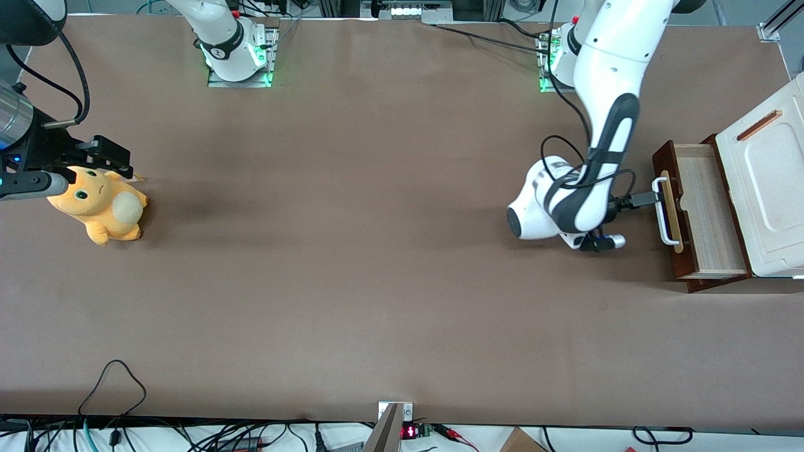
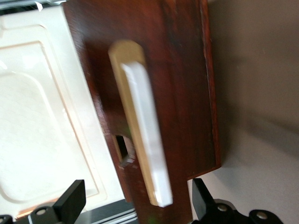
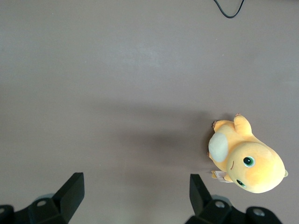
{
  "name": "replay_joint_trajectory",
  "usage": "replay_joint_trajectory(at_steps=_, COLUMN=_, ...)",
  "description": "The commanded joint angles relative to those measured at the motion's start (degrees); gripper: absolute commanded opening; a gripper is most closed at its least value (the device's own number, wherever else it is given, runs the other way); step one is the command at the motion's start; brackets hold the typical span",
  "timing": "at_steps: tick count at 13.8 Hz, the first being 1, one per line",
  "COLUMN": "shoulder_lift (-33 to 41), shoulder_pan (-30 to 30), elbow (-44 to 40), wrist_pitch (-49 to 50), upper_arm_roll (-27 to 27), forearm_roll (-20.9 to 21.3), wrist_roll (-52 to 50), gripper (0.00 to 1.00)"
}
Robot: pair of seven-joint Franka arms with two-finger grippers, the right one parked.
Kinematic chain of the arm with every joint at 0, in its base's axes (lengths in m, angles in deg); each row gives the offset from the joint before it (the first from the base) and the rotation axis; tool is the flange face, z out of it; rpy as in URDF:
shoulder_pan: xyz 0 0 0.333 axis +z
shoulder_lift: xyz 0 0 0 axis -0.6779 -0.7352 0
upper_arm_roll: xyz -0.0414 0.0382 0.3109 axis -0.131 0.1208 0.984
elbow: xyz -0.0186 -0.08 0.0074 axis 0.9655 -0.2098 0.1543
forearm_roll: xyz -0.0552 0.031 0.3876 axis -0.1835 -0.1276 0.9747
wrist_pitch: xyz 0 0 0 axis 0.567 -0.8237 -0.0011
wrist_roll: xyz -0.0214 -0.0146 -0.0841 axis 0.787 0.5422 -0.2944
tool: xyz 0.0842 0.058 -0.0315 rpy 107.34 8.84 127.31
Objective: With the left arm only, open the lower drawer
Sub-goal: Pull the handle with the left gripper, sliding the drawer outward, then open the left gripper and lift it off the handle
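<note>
At the working arm's end of the table, the lower drawer (image 1: pixel 703 216) stood well pulled out from under the white cabinet top (image 1: pixel 763 182), its pale wood interior exposed. The left arm (image 1: pixel 603 150) reached level toward the drawer front, placing the gripper (image 1: pixel 647 199) at the white loop handle (image 1: pixel 664 210), apparently to push it shut. The wrist view showed the fingers (image 2: pixel 70 201) spread wide, flanking the handle (image 2: pixel 145 135) without clamping it. The task appeared still under way.
</note>
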State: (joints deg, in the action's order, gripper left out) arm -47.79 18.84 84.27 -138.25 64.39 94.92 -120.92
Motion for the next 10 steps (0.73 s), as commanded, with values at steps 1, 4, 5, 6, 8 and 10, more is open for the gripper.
replay_joint_trajectory(at_steps=1, shoulder_lift=3.0, shoulder_pan=0.8, elbow=-6.1, wrist_pitch=0.2, upper_arm_roll=2.2, forearm_roll=-5.8, wrist_roll=8.1, gripper=1.0)
replay_joint_trajectory(at_steps=4, shoulder_lift=6.4, shoulder_pan=1.9, elbow=-9.0, wrist_pitch=-0.2, upper_arm_roll=4.4, forearm_roll=-13.1, wrist_roll=13.3, gripper=1.0)
replay_joint_trajectory(at_steps=5, shoulder_lift=8.2, shoulder_pan=3.0, elbow=-9.3, wrist_pitch=-1.2, upper_arm_roll=4.6, forearm_roll=-15.5, wrist_roll=15.3, gripper=1.0)
replay_joint_trajectory(at_steps=6, shoulder_lift=10.1, shoulder_pan=4.4, elbow=-9.4, wrist_pitch=-2.7, upper_arm_roll=4.6, forearm_roll=-18.3, wrist_roll=16.8, gripper=1.0)
replay_joint_trajectory(at_steps=8, shoulder_lift=13.7, shoulder_pan=7.6, elbow=-9.7, wrist_pitch=-4.4, upper_arm_roll=4.6, forearm_roll=-23.5, wrist_roll=18.7, gripper=1.0)
replay_joint_trajectory(at_steps=10, shoulder_lift=15.3, shoulder_pan=10.6, elbow=-12.4, wrist_pitch=-4.4, upper_arm_roll=4.6, forearm_roll=-26.8, wrist_roll=24.8, gripper=1.0)
